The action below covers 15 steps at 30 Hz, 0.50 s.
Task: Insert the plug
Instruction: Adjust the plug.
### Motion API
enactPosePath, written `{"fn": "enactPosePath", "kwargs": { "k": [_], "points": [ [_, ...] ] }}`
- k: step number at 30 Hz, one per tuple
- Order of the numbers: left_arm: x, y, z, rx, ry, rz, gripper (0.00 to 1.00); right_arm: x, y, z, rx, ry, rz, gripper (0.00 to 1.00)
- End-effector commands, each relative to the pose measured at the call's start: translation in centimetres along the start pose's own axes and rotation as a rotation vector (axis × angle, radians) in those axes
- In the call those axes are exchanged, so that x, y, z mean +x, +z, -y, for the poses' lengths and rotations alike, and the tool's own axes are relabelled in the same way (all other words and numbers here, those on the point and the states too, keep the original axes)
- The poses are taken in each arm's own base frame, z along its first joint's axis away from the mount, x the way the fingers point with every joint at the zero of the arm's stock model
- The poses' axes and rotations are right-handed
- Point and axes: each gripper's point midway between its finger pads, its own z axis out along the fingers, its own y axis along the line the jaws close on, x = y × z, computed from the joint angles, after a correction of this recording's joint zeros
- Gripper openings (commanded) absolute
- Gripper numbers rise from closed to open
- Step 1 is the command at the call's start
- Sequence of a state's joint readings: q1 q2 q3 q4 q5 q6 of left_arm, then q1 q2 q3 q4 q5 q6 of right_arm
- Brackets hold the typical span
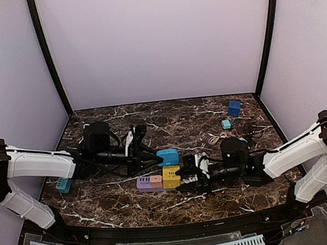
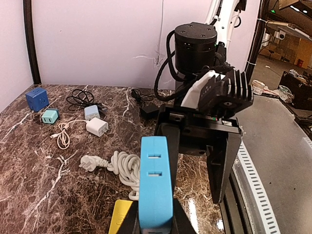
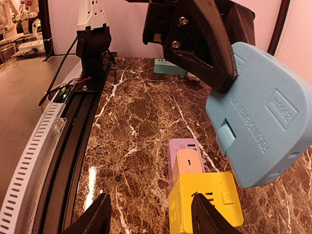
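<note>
Blue adapter (image 2: 155, 185) is clamped in the left gripper (image 1: 156, 155), hanging just above the yellow cube (image 3: 207, 197). Right gripper (image 3: 148, 217) sits jaws apart beside that cube, gripping nothing. Risk imo: the adapter looks tilted, so pushing could just shove the loose cube sideways.

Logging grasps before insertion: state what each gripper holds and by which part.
Left gripper clamps the blue block by its two broad faces, near one end. Right gripper is open, holding nothing.
</note>
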<state>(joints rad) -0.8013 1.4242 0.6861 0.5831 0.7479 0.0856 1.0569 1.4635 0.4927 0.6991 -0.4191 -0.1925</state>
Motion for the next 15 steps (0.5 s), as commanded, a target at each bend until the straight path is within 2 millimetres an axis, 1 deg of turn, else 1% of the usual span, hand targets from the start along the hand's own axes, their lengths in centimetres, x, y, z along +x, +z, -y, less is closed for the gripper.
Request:
{"fn": "enactPosePath", "kwargs": {
  "k": [1, 3, 5, 7, 9, 11, 13, 15],
  "points": [
    [-2.1, -0.5, 0.3, -0.003, 0.052, 0.053, 0.01, -1.2, -0.9, 0.8, -0.004, 0.023, 0.039, 0.6],
    [-2.1, -0.5, 0.3, -0.003, 0.052, 0.055, 0.01, -2.3, -1.0, 1.7, 0.019, 0.007, 0.086, 0.67],
    [-2.1, -0.5, 0.4, -0.002, 0.05, 0.058, 0.01, -3.6, -0.6, 2.9, 0.045, -0.007, 0.122, 0.73],
    [-2.1, -0.5, 0.5, 0.003, 0.052, 0.06, 0.01, -4.5, 0.0, 3.6, 0.045, -0.009, 0.139, 0.75],
    [-2.1, -0.4, 0.5, 0.004, 0.056, 0.06, 0.01, -5.2, 0.8, 3.9, 0.034, -0.008, 0.155, 0.73],
    [-2.1, -0.4, 0.6, 0.007, 0.058, 0.061, 0.01, -5.7, 1.3, 3.8, 0.004, -0.006, 0.171, 0.67],
    [-2.0, -0.4, 0.6, 0.007, 0.059, 0.062, 0.01, -5.8, 1.7, 3.9, -0.008, 0.003, 0.177, 0.53],
    [-2.0, -0.4, 0.5, 0.003, 0.061, 0.063, 0.01, -5.8, 1.7, 3.8, -0.011, 0.005, 0.187, 0.43]
  ]
}}
